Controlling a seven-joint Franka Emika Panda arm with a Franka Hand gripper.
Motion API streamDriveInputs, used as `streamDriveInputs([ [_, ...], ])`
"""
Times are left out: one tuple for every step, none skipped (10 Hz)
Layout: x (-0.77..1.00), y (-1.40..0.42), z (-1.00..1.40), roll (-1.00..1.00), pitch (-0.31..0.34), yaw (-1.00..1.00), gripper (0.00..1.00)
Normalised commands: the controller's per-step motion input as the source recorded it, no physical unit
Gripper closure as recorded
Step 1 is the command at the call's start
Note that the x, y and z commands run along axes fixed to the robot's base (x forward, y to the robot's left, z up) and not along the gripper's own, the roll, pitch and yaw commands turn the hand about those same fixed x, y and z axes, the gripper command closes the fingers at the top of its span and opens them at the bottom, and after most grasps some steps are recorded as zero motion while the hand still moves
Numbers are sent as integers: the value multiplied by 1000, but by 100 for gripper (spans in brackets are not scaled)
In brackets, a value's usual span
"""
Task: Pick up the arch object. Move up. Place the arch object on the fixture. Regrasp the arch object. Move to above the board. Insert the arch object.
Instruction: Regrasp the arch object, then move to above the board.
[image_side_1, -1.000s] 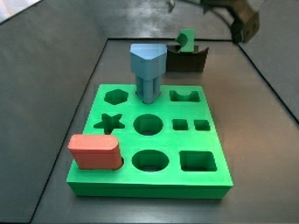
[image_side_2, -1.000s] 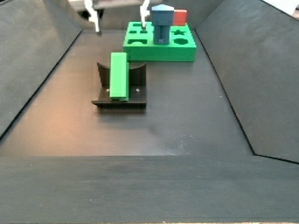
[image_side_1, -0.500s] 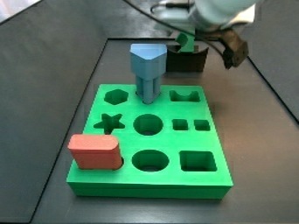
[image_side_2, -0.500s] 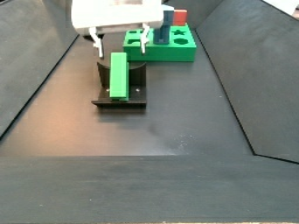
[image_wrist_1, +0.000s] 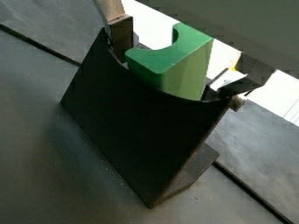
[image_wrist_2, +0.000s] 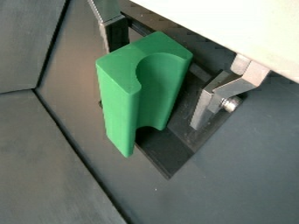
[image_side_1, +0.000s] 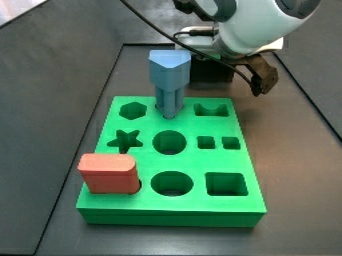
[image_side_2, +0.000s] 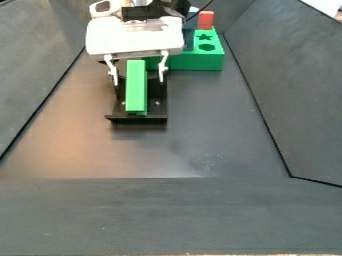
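On the fixture (image_side_2: 135, 108) we find the arch object (image_side_2: 135, 85) standing upright; the gripper (image_side_2: 134, 66) straddles it, jaws open, fingers (image_wrist_2: 222, 98) beside it, apparently not yet touching

Even, soft lighting, faint shadows; low-res side views slightly blurry; gripper (image_side_2: 135, 66) body overexposed white; wrist views sharp close-up.

A side view looks down from near the board (image_side_1: 171, 150) toward the fixture beyond it; another looks from the opposite, far end, fixture (image_side_2: 136, 108) nearer. Both wrist views sit close on the arch (image_wrist_1: 173, 66) between the end effector (image_wrist_1: 176, 66) fingers.
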Motion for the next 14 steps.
streamDriveInputs([
  [0, 0, 0, 0, 0, 0, 100],
  [97, 123, 1000, -71, -71, 118, 100],
  [93, 108, 1000, -80, -75, 116, 100],
  [82, 111, 1000, -82, -56, 67, 100],
  [75, 103, 1000, -69, -54, 29, 100],
  [66, 95, 1000, -49, -41, 1, 100],
  [63, 92, 1000, -45, -29, -11, 100],
  [54, 86, 1000, -45, -3, -24, 100],
  [45, 80, 1000, -44, 17, -26, 100],
  [39, 74, 1000, -45, 37, -24, 100],
  [35, 71, 1000, -45, 51, -18, 100],
  [27, 61, 1000, -46, 72, -8, 100],
  [22, 57, 1000, -50, 80, 1, 100],
  [16, 49, 1000, -55, 94, 19, 100],
])
